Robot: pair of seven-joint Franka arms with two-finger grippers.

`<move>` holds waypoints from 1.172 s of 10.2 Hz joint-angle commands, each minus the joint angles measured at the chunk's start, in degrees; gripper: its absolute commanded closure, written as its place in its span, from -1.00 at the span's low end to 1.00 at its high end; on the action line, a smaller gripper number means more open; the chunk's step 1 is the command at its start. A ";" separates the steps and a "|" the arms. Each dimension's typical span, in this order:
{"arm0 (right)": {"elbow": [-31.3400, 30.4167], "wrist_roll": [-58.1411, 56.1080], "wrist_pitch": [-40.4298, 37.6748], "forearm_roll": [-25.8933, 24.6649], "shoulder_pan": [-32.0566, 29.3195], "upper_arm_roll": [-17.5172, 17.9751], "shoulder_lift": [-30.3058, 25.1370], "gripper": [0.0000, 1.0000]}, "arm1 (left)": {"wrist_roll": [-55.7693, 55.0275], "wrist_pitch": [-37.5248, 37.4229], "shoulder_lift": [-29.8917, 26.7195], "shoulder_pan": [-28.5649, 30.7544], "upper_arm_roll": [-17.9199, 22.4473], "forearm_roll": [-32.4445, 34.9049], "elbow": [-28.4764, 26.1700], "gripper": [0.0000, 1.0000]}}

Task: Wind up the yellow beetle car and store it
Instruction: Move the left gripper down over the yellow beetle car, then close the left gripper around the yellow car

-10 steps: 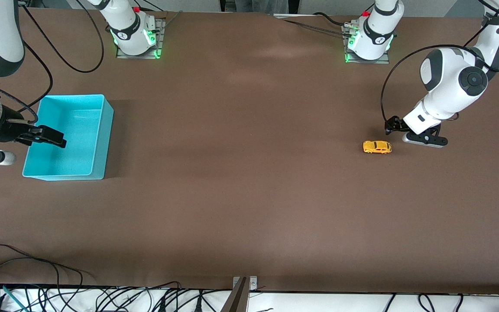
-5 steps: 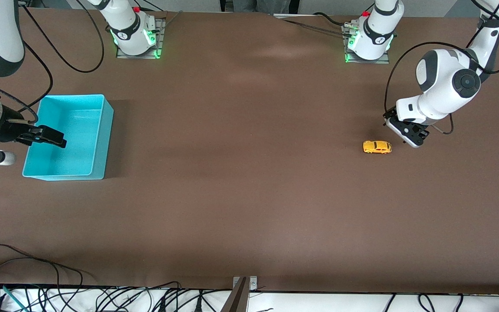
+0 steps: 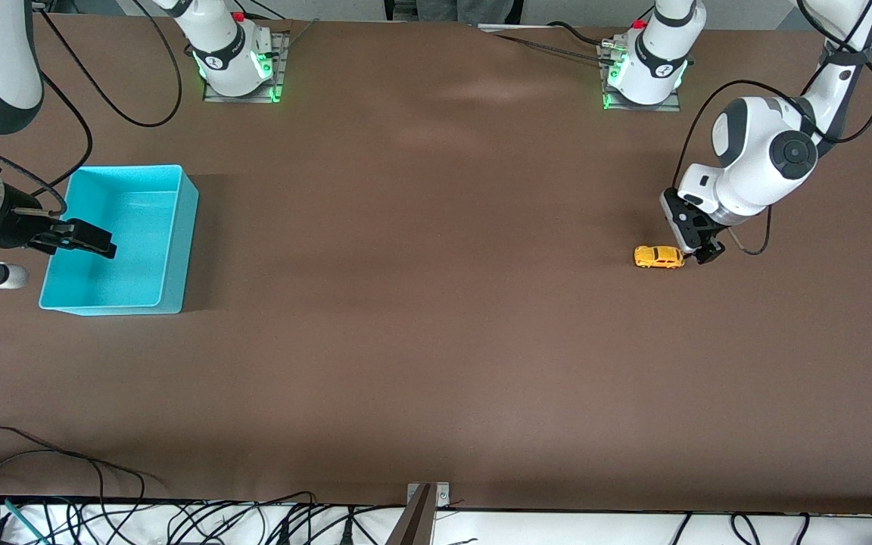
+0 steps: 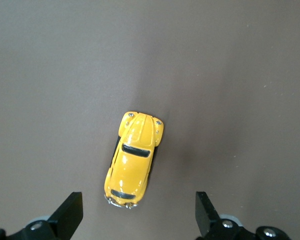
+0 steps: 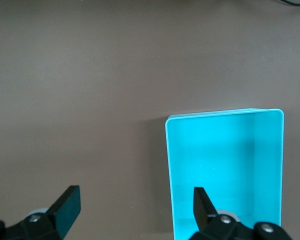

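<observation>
The yellow beetle car point(image 3: 659, 256) stands on its wheels on the brown table toward the left arm's end. In the left wrist view the car point(image 4: 134, 160) lies lengthwise, its one end just between my fingertips point(image 4: 72, 212). My left gripper point(image 3: 701, 251) is open and empty, low over the table at the car's end that faces the left arm's end of the table; it shows in its wrist view point(image 4: 137, 212). My right gripper point(image 3: 84, 238) is open and empty over the turquoise bin's edge and waits; it shows in its wrist view point(image 5: 135, 202).
The turquoise bin point(image 3: 179, 250) is empty and stands toward the right arm's end; its rim shows in the right wrist view point(image 5: 168, 170). Cables and a metal bracket point(image 3: 421, 511) lie along the table edge nearest the front camera.
My left gripper has turned and moved in toward the car, from a spot beside it to right at its end. The car and the right arm have not moved.
</observation>
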 commanded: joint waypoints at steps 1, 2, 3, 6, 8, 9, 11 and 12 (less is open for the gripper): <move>-0.21 -0.11 0.41 1.14 -0.35 0.08 -0.16 -1.00 | 7.70 4.82 3.44 -0.60 0.35 -0.90 0.19 -0.98; -0.21 -0.11 0.41 1.14 -0.35 0.08 -0.25 -1.00 | 8.15 5.01 4.32 -0.69 0.35 -0.90 0.54 -0.97; -0.21 -0.11 0.41 1.14 -0.35 0.00 -0.25 -1.00 | 9.37 5.70 5.54 -1.04 0.35 -0.73 0.72 -0.88; -0.21 -0.11 0.41 1.14 -0.35 0.00 -0.25 -1.00 | 9.91 10.37 8.63 -2.36 0.35 -0.99 0.90 -0.89; -0.21 -0.19 0.50 1.14 -0.35 0.00 -0.16 -1.00 | 12.35 10.37 9.33 -2.36 0.35 -0.55 1.07 -0.48; -0.21 -0.19 0.50 1.14 -0.35 0.00 -0.16 -1.00 | 13.85 10.37 9.34 -2.36 0.35 -0.81 1.08 -0.44; -0.30 -0.19 0.76 1.14 -0.35 0.00 0.01 -1.00 | 15.00 10.37 9.34 -2.36 0.35 -0.46 1.08 0.02; -0.38 -0.19 0.76 1.14 -0.35 0.00 -0.07 -1.00 | 16.14 10.28 9.34 -2.45 0.35 -0.29 1.16 0.17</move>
